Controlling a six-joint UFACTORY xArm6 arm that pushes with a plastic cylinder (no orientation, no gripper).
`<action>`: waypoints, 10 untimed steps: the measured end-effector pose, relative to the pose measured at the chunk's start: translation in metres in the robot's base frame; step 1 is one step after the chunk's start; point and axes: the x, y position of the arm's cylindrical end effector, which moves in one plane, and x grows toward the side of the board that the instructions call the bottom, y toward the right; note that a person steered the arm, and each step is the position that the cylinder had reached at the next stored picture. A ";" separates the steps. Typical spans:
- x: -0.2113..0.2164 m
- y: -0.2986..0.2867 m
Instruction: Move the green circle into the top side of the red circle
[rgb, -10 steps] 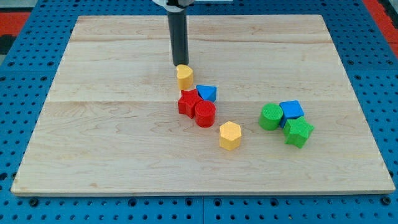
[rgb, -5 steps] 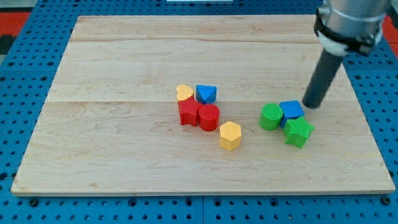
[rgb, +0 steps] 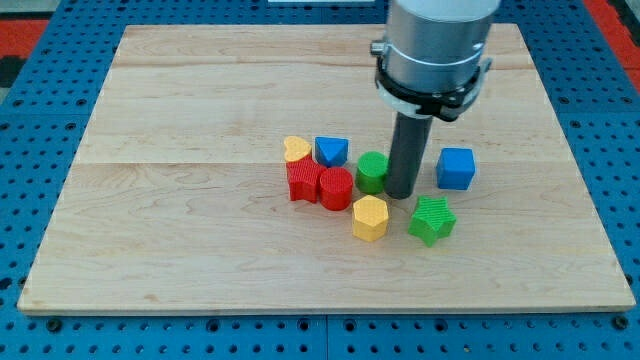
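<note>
The green circle (rgb: 372, 171) lies just right of and slightly above the red circle (rgb: 335, 188), close to it. My tip (rgb: 402, 193) stands right against the green circle's right side. The red circle touches a red block (rgb: 303, 180) on its left. A yellow heart (rgb: 296, 149) and a blue block (rgb: 331, 151) lie above the red pair.
A yellow hexagon (rgb: 369, 217) lies below the green circle. A green star (rgb: 432, 220) lies below right of my tip. A blue cube (rgb: 455, 168) lies to my tip's right. The wooden board (rgb: 150, 200) sits on a blue pegboard.
My tip moved from the right of the blue cube to the left, pushing the green circle left toward the red circle. The green star shifted left; the blue cube now stands apart.
</note>
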 end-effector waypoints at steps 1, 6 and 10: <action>-0.004 0.001; -0.036 -0.012; -0.035 -0.026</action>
